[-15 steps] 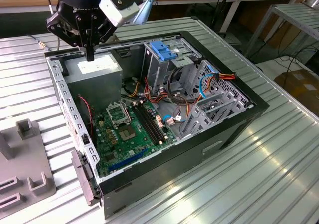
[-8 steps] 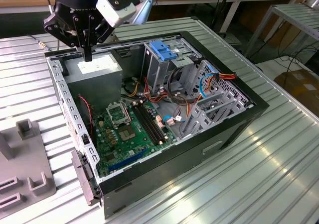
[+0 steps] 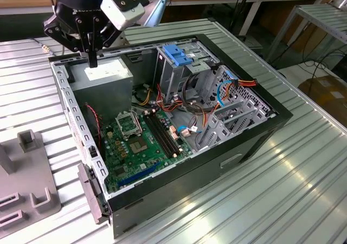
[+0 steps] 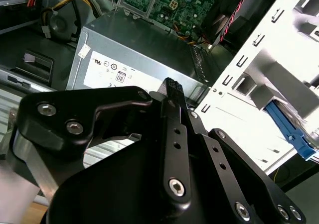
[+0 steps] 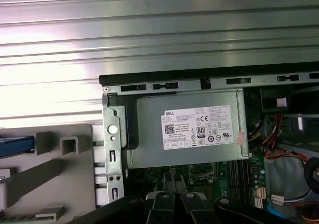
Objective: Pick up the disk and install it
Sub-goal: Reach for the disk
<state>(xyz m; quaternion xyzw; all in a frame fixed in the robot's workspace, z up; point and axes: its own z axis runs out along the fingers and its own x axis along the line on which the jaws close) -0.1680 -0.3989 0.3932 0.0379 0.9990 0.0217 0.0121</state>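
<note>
Hovers with black gripper [image 3: 93, 63] pinched together, empty, above white-labelled grey metal power-supply box [image 3: 108, 77], probably clearing black case walls [image 3: 246, 146].

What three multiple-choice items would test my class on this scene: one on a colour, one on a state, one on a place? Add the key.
1. The latch atop the drive cage is:
A red; B blue; C yellow.

2. The computer case is:
A shut by a panel; B open, its insides showing; C upside down.

3. The pincer is:
A hanging over the power-supply box; B inside the drive cage; C gripping the latch.

Key:
1 B, the latch shows bright blue in the exterior view.
2 B, the insides lie in plain sight from above.
3 A, the exterior view sets the pincer above the box's labelled top, well away from the cage.
</note>
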